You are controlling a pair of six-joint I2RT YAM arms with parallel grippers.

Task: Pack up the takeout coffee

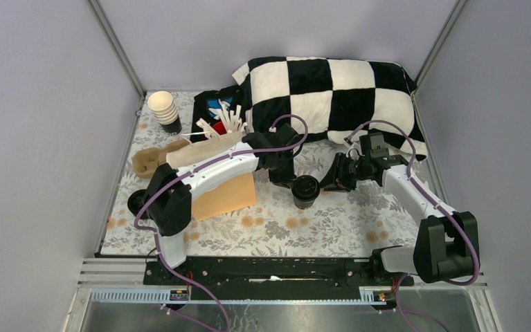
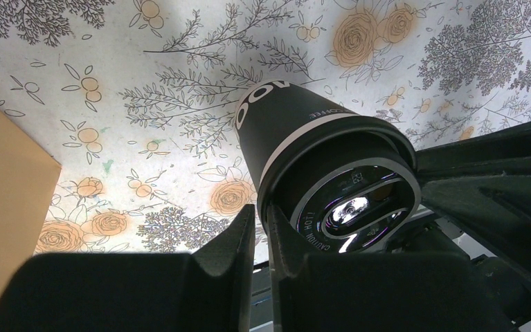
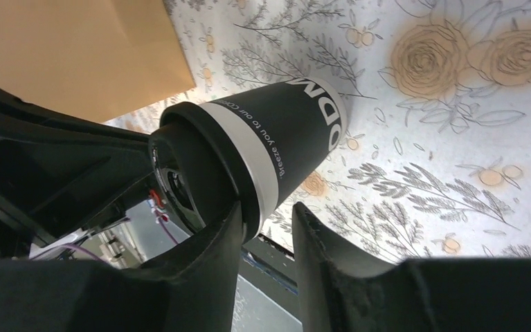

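1. Because it is a thin paper cup, the takeout coffee (image 1: 306, 191) will probably dent under a hard squeeze. If it is filled, it can spill when tilted. I judge it light but delicate.
2. Its black lid (image 2: 351, 207) has a shiny top, so it looks slippery and may pop off. I would not lift the cup by the lid.
3. A better place to take hold is the dark wall (image 3: 304, 124), below the pale band, from two opposite sides and with gentle force, keeping the cup upright.
4. The cup stands upright near the middle of the flowered tabletop (image 1: 331, 228), between the two pincers.
5. The left pincer (image 2: 259, 216) is at the lid rim. Its jaws are narrow, with only a thin slit, and hold the rim of the cup's lid.
6. The right pincer (image 3: 268, 211) is at the other side of the cup, a little wider, with nothing between the jaws. I cannot tell whether a finger touches the cup.
7. A brown paper bag (image 1: 228, 197) lies near the cup, to its left.
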